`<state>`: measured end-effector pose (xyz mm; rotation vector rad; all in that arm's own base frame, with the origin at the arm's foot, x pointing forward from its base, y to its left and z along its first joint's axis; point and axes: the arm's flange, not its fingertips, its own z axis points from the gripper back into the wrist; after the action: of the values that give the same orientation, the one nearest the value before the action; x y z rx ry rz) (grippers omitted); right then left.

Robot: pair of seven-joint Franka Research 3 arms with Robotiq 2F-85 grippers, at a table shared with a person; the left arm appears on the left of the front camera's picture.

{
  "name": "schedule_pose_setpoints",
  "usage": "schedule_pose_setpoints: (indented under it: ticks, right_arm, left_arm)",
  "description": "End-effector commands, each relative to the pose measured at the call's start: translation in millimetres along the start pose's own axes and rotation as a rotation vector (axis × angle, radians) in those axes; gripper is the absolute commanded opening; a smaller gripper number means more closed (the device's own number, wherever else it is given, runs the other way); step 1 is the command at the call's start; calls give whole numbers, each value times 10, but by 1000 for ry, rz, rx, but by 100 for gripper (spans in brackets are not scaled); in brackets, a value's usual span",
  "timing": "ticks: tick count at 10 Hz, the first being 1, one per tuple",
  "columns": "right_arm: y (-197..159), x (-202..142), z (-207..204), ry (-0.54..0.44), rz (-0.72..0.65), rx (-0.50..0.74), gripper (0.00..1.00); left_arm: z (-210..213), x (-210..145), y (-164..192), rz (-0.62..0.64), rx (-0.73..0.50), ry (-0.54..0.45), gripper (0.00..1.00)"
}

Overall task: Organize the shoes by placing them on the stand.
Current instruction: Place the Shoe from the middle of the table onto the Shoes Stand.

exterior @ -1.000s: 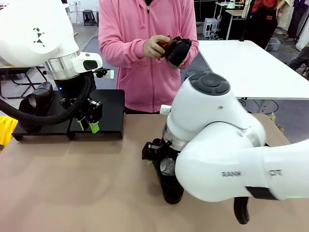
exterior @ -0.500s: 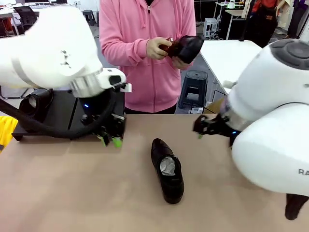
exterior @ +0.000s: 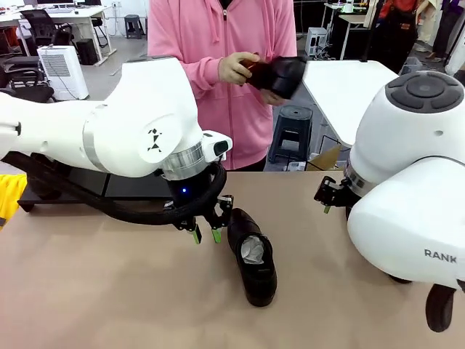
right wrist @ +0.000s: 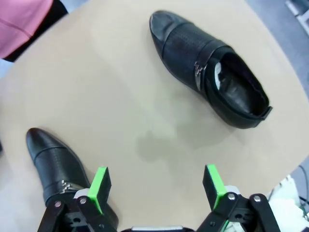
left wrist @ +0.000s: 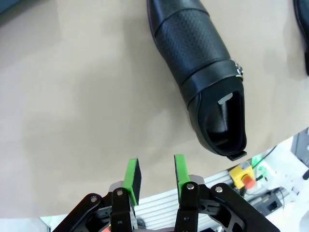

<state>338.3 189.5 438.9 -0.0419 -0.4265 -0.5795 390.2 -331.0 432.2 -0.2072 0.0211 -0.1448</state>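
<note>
Now, table [exterior: 109, 291]: two shoes lie loose on it, so sorting looks unfinished.
Person [exterior: 218, 43]: stands at the far side, holding a dress shoe [exterior: 280, 73] in both hands.
Stand [exterior: 138, 185]: far left, partly hidden behind the left arm.
Middle shoe [exterior: 252, 254]: flat at mid-table, well apart from the stand.
Near-right shoe [exterior: 439, 309]: under the right arm.
Right gripper [right wrist: 155, 180]: spread wide and empty, probably kept clear.
Left gripper [exterior: 206, 235]: low, just beside the middle shoe, jaws narrowly apart and empty, seemingly lining up a grasp.

Grey floor [exterior: 123, 54]. White table [exterior: 363, 94] far right, black stool [exterior: 290, 120] beside it. Far left: white boxy appliance [exterior: 62, 69], white desk [exterior: 73, 12], dark office chair [exterior: 38, 25]. Even indoor light.
</note>
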Motion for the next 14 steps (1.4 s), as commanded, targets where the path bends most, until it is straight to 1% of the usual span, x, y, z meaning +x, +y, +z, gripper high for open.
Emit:
schedule_pose_setpoints:
  ticks: [1,2,3,4,5,6,7,8,10,11,13,14]
  right_arm:
    - [-20,41,110,-26,11,19,100]
    - [-20,41,110,-26,11,19,100]
    - [-20,41,110,-26,11,19,100]
    - [-20,41,110,-26,11,19,100]
    - [-20,41,110,-26,11,19,100]
    - [-20,41,110,-26,11,19,100]
    - [-20,41,110,-26,11,19,100]
    - [-20,41,110,-26,11,19,100]
    - [-20,41,110,-26,11,19,100]
    - [-20,41,110,-26,11,19,100]
    - [-20,41,110,-26,11,19,100]
    - [-20,41,110,-26,11,19,100]
  left_arm:
    - [110,34,130,-27,-17,17,40]
    - [0,0,0,0,0,0,40]
    - [-30,-12,-162,3,76,-49,40]
    - [-103,-6,-327,54,65,-98,40]
    - [-175,-7,-433,69,84,-118,40]
    - [-190,-28,-469,99,54,-139,40]
    - [-187,-54,-489,144,49,-167,40]
    - [-234,-64,-512,176,57,-174,40]
    - [-325,-59,-574,228,23,-133,40]
    - [-372,-64,-613,230,23,-100,40]
    - [-443,-77,-662,217,23,-66,40]
    - [-464,-92,-694,227,27,-71,40]
